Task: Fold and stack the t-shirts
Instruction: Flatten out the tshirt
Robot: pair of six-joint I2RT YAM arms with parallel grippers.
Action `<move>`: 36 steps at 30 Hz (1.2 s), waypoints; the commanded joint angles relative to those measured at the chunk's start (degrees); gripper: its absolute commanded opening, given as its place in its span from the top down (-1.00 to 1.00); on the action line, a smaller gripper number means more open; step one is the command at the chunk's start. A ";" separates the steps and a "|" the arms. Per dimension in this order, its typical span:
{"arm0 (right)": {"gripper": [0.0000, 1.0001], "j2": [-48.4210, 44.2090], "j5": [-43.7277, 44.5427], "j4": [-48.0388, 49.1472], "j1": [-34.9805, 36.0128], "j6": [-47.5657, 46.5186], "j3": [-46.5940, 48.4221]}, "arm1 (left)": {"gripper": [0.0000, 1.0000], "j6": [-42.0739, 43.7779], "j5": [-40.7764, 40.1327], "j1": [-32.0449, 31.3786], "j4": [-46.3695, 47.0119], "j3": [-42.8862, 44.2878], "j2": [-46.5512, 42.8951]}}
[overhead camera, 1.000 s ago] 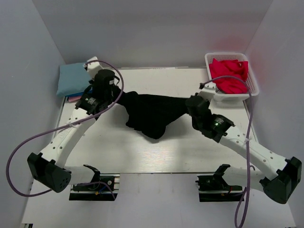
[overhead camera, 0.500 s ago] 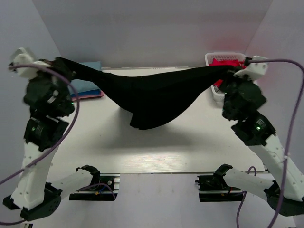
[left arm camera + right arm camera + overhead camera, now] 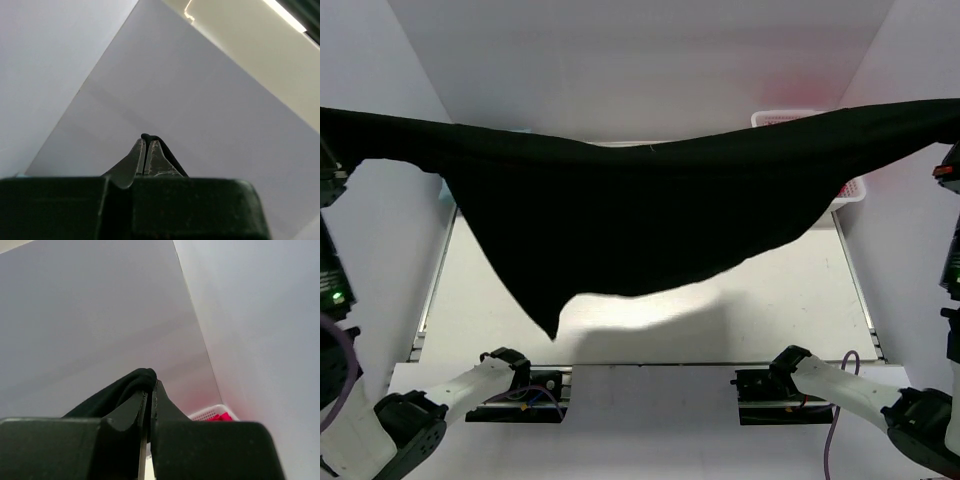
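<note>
A large black t-shirt (image 3: 640, 210) hangs stretched across the whole top view, high above the table (image 3: 650, 330), its lower edge drooping to a point at the lower left. Both its ends run off the frame's sides, where the grippers are out of sight. In the left wrist view my left gripper (image 3: 145, 145) is shut on a thin fold of the black cloth (image 3: 170, 157). In the right wrist view my right gripper (image 3: 149, 390) is shut on a thicker bunch of the same shirt (image 3: 120, 390). A bright red t-shirt (image 3: 220, 417) lies in the basket behind.
The white lattice basket (image 3: 790, 117) stands at the back right, mostly hidden by the black shirt. Grey walls close in on the left, back and right. Parts of the raised arms show at the left edge (image 3: 335, 290) and right edge (image 3: 950, 260).
Both arms have risen and spread apart, lifting the black t-shirt off the table and pulling it from a crumpled heap into a wide hanging sheet.
</note>
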 commanded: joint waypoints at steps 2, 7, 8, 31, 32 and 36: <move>1.00 3.94 -1.13 2.07 0.10 -5.56 1.99 | 1.00 0.91 4.63 0.42 -0.36 0.40 1.46; 1.00 9.12 6.05 13.83 0.01 -12.58 -4.24 | 1.00 0.39 -0.10 0.42 4.54 -7.85 3.48; 1.00 11.13 7.82 25.43 -0.08 -20.61 -8.17 | 1.00 1.43 -3.07 0.42 6.74 -12.92 4.01; -0.81 56.88 -10.51 1.30 -21.09 14.20 -14.34 | -0.98 -13.69 -2.96 8.24 -6.80 -14.80 56.58; -0.81 55.73 -11.22 2.25 -20.91 14.64 -16.54 | -0.98 -13.07 -1.80 7.72 -5.29 -16.21 55.79; -0.81 47.39 -23.84 1.39 -20.56 17.27 -22.87 | -0.98 -8.50 10.64 7.19 5.14 -25.44 51.48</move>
